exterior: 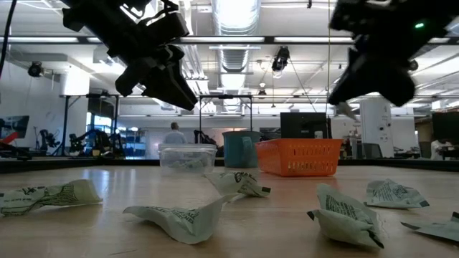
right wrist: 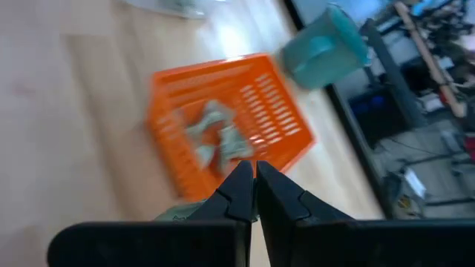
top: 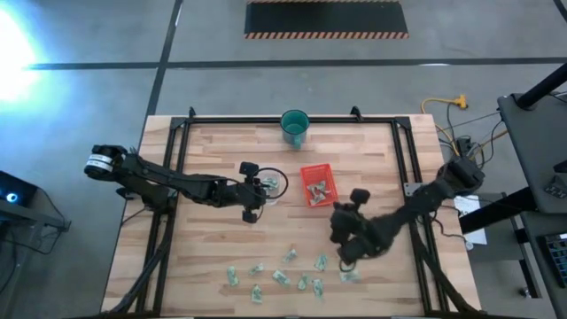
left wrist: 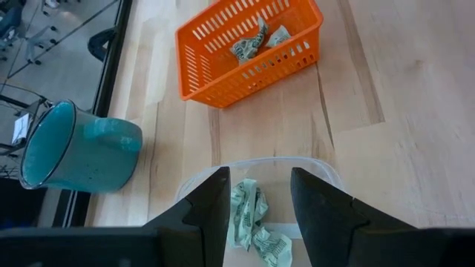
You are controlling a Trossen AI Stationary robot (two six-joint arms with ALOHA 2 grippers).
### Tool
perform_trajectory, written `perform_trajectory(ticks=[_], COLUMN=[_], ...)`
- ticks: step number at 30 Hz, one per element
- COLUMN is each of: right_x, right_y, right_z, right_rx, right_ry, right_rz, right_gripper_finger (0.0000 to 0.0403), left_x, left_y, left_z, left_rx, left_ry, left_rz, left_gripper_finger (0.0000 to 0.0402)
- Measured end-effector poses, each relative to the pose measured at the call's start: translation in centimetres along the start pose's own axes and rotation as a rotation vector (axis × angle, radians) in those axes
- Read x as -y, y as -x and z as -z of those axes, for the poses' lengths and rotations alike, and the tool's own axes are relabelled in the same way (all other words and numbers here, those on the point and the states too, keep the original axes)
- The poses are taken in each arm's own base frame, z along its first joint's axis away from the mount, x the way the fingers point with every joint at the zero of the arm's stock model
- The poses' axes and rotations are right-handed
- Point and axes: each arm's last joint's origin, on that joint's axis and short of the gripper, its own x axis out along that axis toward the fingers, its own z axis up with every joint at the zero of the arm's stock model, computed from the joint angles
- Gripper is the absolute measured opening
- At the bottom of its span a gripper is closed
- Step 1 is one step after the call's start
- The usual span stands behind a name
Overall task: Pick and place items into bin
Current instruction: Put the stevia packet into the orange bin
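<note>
The right gripper (top: 347,257), jaws pressed together, hangs just beside the bin; the loose items lie farther off. The left gripper's (top: 266,188) jaws stand spread.

The crumpled items (exterior: 343,213) carry dark printing, but none of it can be read.

An industrial lab: exposed ceiling ducts (exterior: 237,18), concrete floor (top: 106,89), hazard-striped mat (top: 326,18).
</note>
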Motion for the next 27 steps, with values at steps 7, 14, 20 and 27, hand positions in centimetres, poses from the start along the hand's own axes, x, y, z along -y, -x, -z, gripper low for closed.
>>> perform_trajectory(ticks=[7,14,20,27], right_x=[1.7,2.8,4.2,5.4], right_y=[-3.2,-4.8,-5.1,-7.0], right_z=[-2.3,-3.9,-4.5,-3.7], right_rx=[-0.036,-0.033,0.003,0.009], right_ry=[0.001,0.018,0.017,0.007], right_rz=[0.051,-0.021,-0.077,-0.161], right_gripper_finger=[0.0009,0.0008,0.0008,0.0008], left_x=[0.0,0.0,0.0,0.0], left_y=[0.0,0.0,0.0,0.0], left_z=[0.0,0.0,0.1,0.1], left_rx=[0.0,-0.002,-0.008,-0.009], left_ry=[-0.003,-0.004,-0.006,-0.009], left_rz=[0.0,0.0,0.002,0.002], left_gripper_finger=[0.0127,0.0127,0.0127,0.0127])
